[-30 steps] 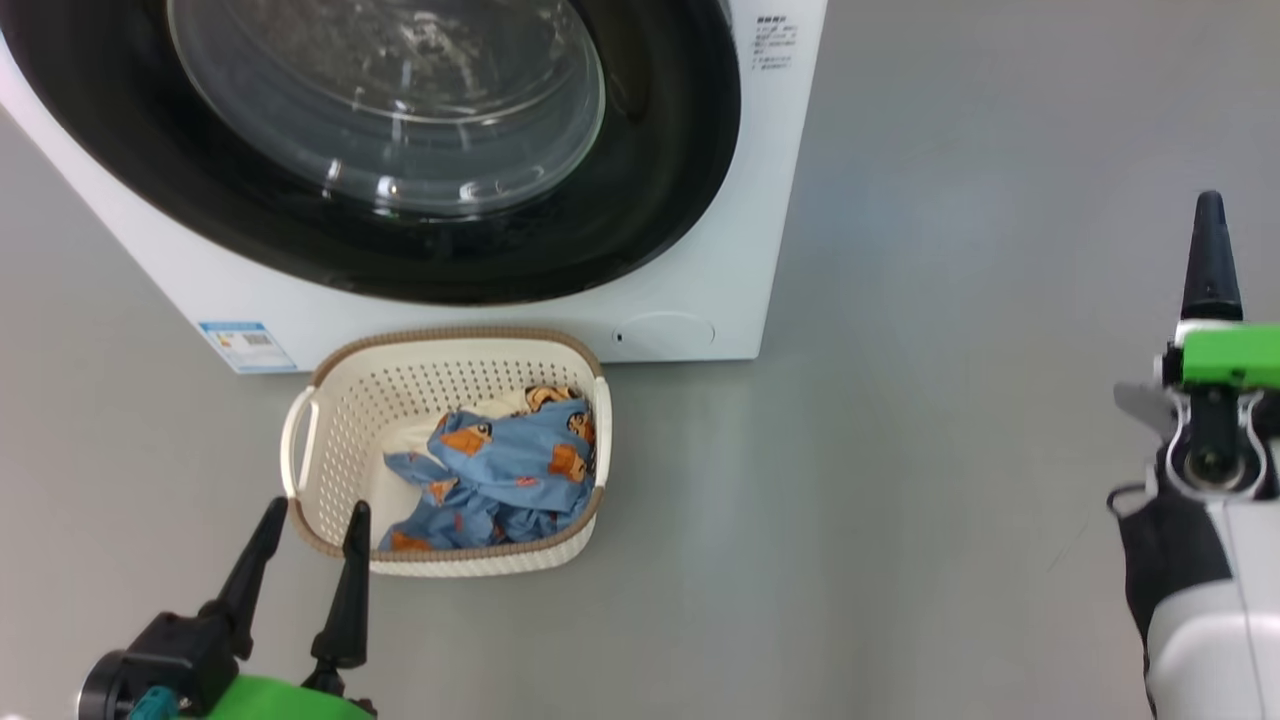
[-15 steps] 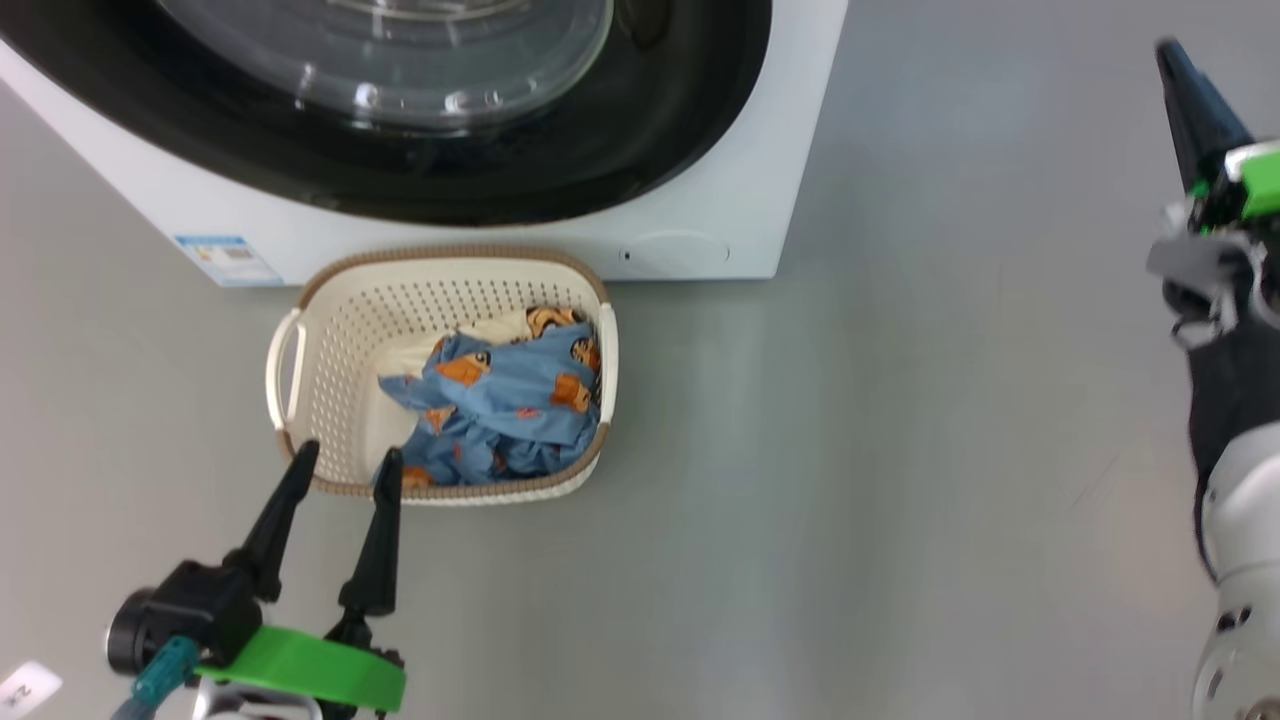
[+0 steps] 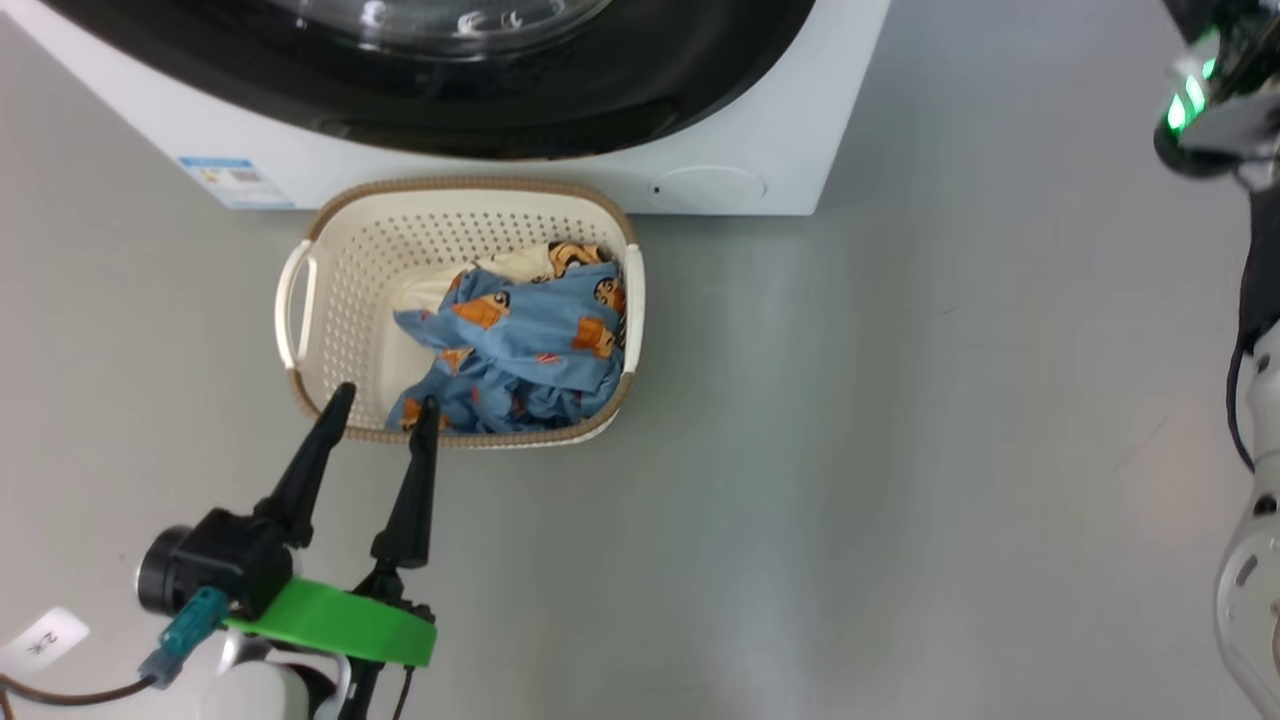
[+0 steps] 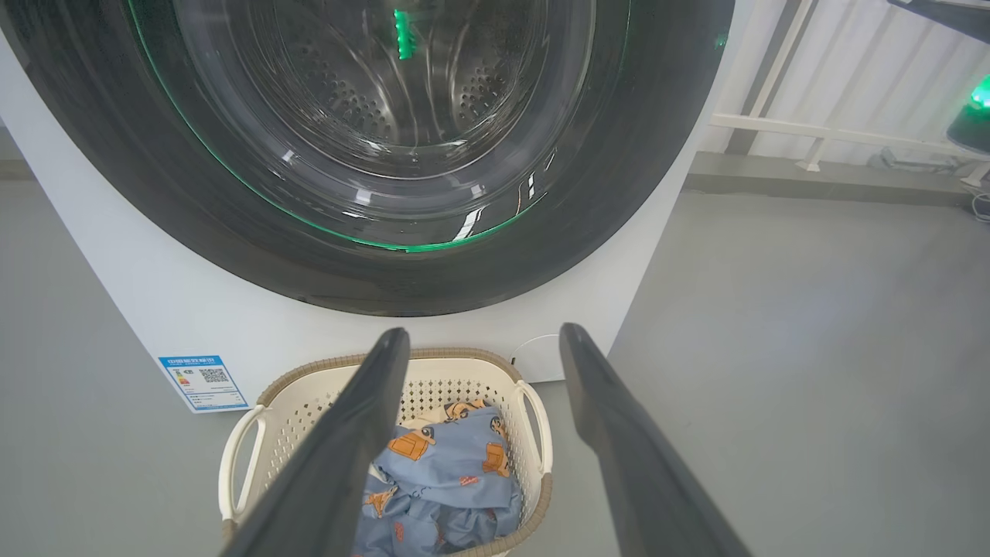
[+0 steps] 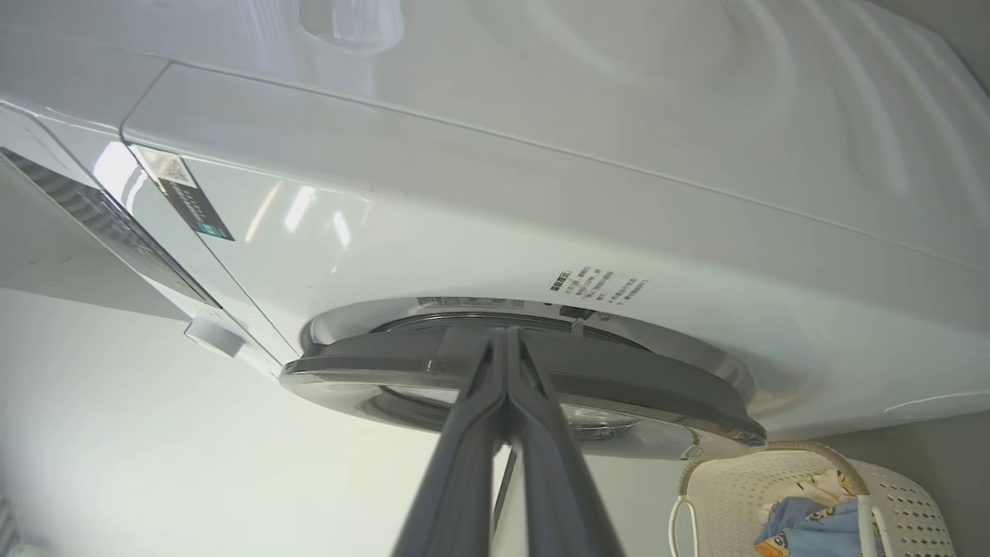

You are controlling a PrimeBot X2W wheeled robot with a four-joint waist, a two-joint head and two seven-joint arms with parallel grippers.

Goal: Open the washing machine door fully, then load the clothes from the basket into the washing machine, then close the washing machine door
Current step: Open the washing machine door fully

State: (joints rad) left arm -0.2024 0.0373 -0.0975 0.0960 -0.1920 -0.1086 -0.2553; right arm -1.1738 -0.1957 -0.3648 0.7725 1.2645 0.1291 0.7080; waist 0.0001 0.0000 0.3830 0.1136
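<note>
While the left end effector is spread and the right end effector pressed together, blue bear-print clothes lie in the cream basket; the blue label is too small to read.

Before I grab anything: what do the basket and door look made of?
Basket: matte cream plastic, judging by its moulded rows of holes; brown rim looks woven, possibly moulded too. Door: glossy black rim, likely plastic, mirroring lights; clear bulging window, probably glass.
</note>
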